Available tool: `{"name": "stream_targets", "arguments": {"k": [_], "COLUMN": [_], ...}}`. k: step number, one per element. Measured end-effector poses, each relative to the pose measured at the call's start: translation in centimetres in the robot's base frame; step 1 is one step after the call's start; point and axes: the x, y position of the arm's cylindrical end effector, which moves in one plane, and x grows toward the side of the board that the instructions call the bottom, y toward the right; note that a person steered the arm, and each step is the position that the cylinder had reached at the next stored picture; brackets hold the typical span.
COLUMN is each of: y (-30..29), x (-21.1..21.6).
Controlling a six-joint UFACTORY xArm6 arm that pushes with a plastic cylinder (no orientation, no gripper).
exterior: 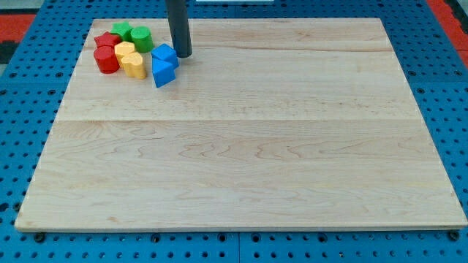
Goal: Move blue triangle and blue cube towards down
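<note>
The blue cube point(164, 54) and the blue triangle point(163, 72) sit touching each other near the view's top left of the wooden board point(241, 146), the triangle just below the cube. My tip point(183, 55) stands on the board right beside the cube's right side, close to or touching it.
A cluster of blocks lies left of the blue pair: a red star-like block point(107, 39), a red cylinder point(106, 59), two yellow blocks point(125, 50) point(133, 64), a green block point(121, 31) and a green cylinder point(141, 38). A blue pegboard point(439, 73) surrounds the board.
</note>
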Motion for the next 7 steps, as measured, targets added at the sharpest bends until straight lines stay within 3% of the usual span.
{"name": "stream_targets", "arguments": {"k": [4, 5, 7], "y": [-2.1, -4.0, -4.0], "x": [-1.6, 0.9, 13.2]}}
